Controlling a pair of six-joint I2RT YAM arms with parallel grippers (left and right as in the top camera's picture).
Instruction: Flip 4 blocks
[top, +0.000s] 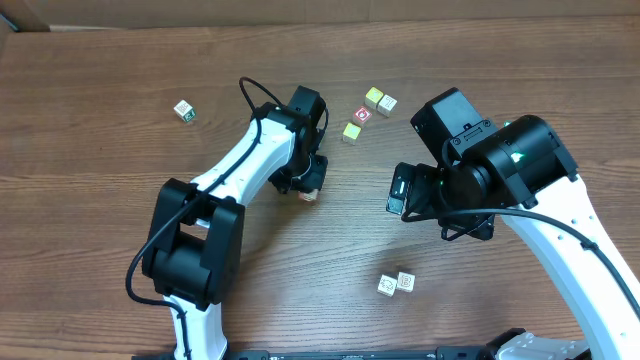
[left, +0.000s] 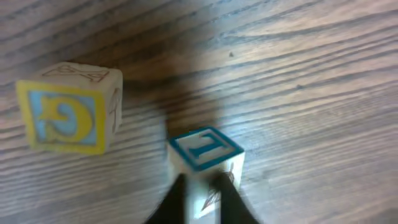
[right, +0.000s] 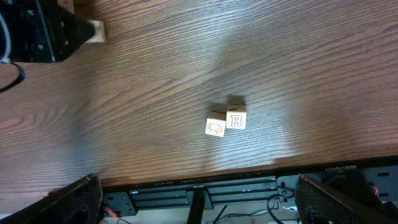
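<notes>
In the left wrist view my left gripper (left: 204, 202) is shut on nothing, just above a pale wooden block (left: 206, 154) with a teal "T" face on top and a line drawing on its side. The dark fingers (left: 177, 198) are closed together, not gripping it. A second block (left: 67, 116), yellow-framed with a blue "G" face, rests on the table to its left. From overhead, the left gripper (top: 308, 183) is over a block (top: 311, 194) at the table's middle. Two pale blocks (top: 387, 286) (top: 406, 282) lie touching near the front, also in the right wrist view (right: 216, 127) (right: 236, 119). My right gripper (top: 400, 192) hangs open and empty above the table.
Several coloured cubes cluster at the back right: two yellow-tan (top: 375, 97) (top: 387, 103), one red-faced (top: 362, 116) and one yellow-green (top: 351, 131). A green-edged cube (top: 184, 110) sits alone at the back left. The table's front edge (right: 186, 177) runs below the pale pair.
</notes>
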